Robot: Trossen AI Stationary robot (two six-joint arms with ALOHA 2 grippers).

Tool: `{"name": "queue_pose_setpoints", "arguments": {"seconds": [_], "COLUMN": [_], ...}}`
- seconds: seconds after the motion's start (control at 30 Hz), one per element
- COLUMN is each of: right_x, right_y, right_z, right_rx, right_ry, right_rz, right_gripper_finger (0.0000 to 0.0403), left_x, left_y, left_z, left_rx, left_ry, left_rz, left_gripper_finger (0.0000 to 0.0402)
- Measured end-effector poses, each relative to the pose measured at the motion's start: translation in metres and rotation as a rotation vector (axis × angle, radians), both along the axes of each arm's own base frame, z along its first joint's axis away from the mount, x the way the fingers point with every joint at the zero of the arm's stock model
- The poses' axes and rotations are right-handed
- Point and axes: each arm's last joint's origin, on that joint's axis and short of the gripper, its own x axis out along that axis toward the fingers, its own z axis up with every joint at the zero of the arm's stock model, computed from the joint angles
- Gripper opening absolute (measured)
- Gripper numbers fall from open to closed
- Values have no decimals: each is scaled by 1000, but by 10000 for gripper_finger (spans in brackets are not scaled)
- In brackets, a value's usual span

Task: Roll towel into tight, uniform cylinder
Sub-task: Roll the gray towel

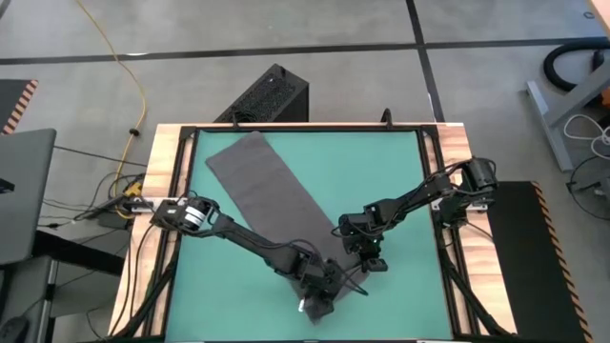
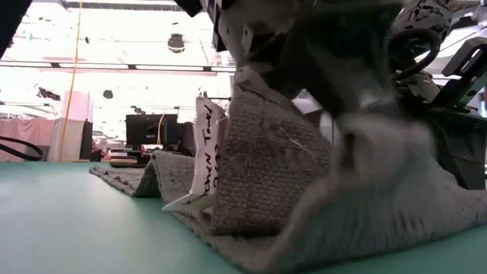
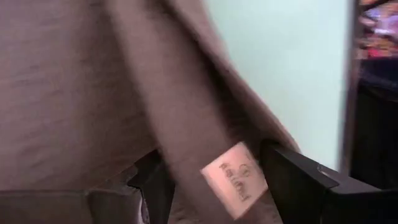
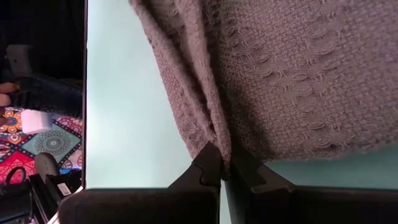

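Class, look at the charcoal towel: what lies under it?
The green mat lies under the towel, visible all round it. The end near both end effectors is lifted into a fold; whatever lies beneath the flat stretch is covered.

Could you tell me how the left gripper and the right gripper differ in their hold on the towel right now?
The right gripper is shut, pinching a fold of the towel; the left gripper stands part open, with the towel's tagged edge lying between its fingers. In the high view, the left gripper sits nearer the mat's front edge, the right gripper slightly farther in. Both work at the towel's near end.
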Motion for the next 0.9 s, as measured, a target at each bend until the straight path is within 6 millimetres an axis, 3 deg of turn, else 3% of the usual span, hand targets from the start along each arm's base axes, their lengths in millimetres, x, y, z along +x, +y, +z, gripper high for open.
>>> {"name": "queue_pose_setpoints", "arguments": {"seconds": [0.3, 0.7, 0.9], "right_x": [0, 0, 0], "right_y": [0, 0, 0], "right_z": [0, 0, 0], "right_rx": [-2, -3, -3], "right_ry": [-9, -7, -6], "right_rz": [10, 12, 12], "right_gripper_finger": [25, 25, 25], "left_x": [2, 6, 6], "left_y": [-2, 7, 0], "left_z": [16, 15, 15], "left_rx": [-40, -67, -95], "left_ry": [-80, -64, -72], "left_rz": [-54, 16, 30], "left_gripper_finger": [215, 215, 215]}}
